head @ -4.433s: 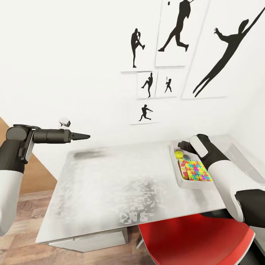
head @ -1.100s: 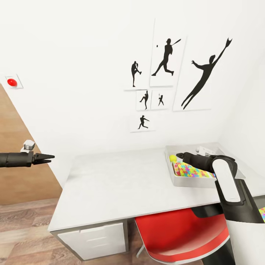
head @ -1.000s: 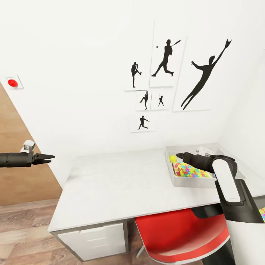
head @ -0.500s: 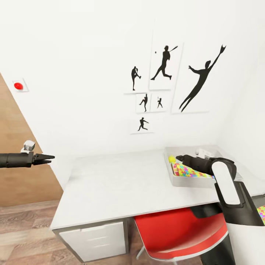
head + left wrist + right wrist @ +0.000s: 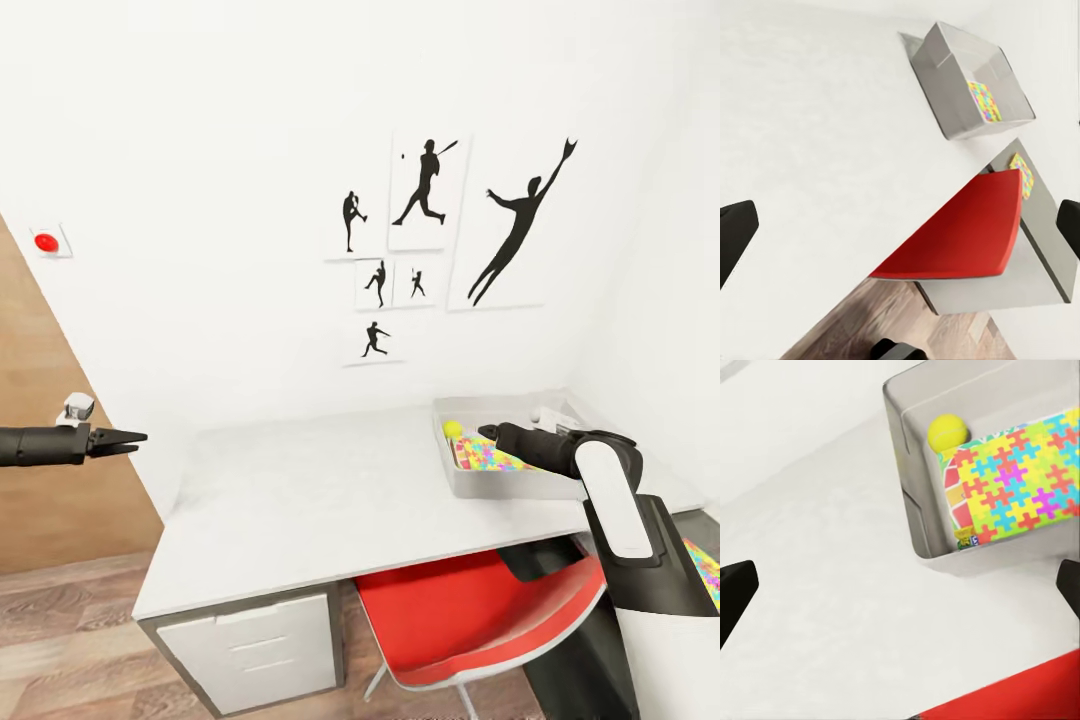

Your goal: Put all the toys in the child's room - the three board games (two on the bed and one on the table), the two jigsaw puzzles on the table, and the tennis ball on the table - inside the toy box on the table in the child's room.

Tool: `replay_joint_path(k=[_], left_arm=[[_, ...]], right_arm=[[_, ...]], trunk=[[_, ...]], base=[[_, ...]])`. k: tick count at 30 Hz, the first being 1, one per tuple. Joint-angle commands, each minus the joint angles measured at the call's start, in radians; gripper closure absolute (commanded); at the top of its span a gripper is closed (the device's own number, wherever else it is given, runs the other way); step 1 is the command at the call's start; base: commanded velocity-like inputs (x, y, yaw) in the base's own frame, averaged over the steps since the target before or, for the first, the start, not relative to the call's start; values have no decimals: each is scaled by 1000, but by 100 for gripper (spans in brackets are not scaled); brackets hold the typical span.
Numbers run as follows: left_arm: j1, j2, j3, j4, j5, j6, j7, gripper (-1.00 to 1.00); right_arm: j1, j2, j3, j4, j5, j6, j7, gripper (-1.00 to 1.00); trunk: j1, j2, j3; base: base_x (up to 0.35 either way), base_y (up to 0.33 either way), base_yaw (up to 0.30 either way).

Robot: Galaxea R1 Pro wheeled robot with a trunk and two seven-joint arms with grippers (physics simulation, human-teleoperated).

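The light-grey toy box [image 5: 497, 486] stands at the right end of the white table [image 5: 320, 490]. Inside it lie the tennis ball [image 5: 452, 429] and a jigsaw puzzle [image 5: 483, 456]. The right wrist view shows the ball [image 5: 947, 432], the puzzle [image 5: 1016, 484] and, under the puzzle, the red-yellow-green edge of a board game [image 5: 958, 501]. My right gripper [image 5: 487, 432] is open and empty in front of the box. A second jigsaw puzzle [image 5: 706, 566] lies on the lower dark section [image 5: 1022, 171]. My left gripper [image 5: 137, 436] hangs open and empty left of the table.
A red-and-white chair [image 5: 470, 610] is tucked under the table's right half, and pale drawers [image 5: 255, 640] sit under its left end. Black silhouette pictures [image 5: 430, 230] hang on the white wall. A wooden panel [image 5: 50, 470] and plank floor [image 5: 70, 650] lie to the left.
The whole view has pulled back and shifted, so the camera moved away from the table. My right gripper stays in front of the toy box; my left arm has kept its pose.
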Motion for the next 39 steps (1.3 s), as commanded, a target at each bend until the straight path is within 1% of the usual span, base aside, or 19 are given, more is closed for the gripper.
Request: replay_joint_path(k=[1,5,15,20,26,30,32,37,39], left_arm=[[-1,0,3,2,-8,9,-7,-100],[-1,0,4,24,-6,5,-7,-100],[-1,2,4,36,-8,-16,-7,-100],[-1,2,4,45,-9,-17,-7,-100],[-1,3,4,47,-9,-18,-7,-100],[-1,2,4,47,-9,-18,-7,-100],[-1,2,4,47,-8,-18,-7,-100],[-1,3,4,47,-8,-18,-7,-100],[-1,2,4,47,-8,-18,-7,-100]], right_arm=[[-1,0,0,-1,-10,3,-10,-100],[-1,-1,-1,0,-10,2,-10,-100],[-1,-2,-2,3,-10,2,-9,-100],[-1,-3,-3,4,-11,2,-9,-100],[3,-5,-7,13,-10,2,-6,-100],[9,-7,-11,19,-10,1,12,-100],[11,-9,-17,24,-9,0,18,-100],[19,-11,-61,53,-10,-8,23,-100],[35,-12,-101,62,-10,-10,28,-100]], trunk=[[1,-2,-1],[1,-2,4],[1,-2,15],[1,-2,21],[1,-2,27],[1,-2,32],[1,-2,34],[1,-2,39],[1,-2,42]], base=[[-90,50,-204],[-106,75,-212],[-168,132,-225],[-224,33,-229],[-31,3,-229],[-3,0,-229],[-1,0,-229],[0,0,-229],[0,0,-229]])
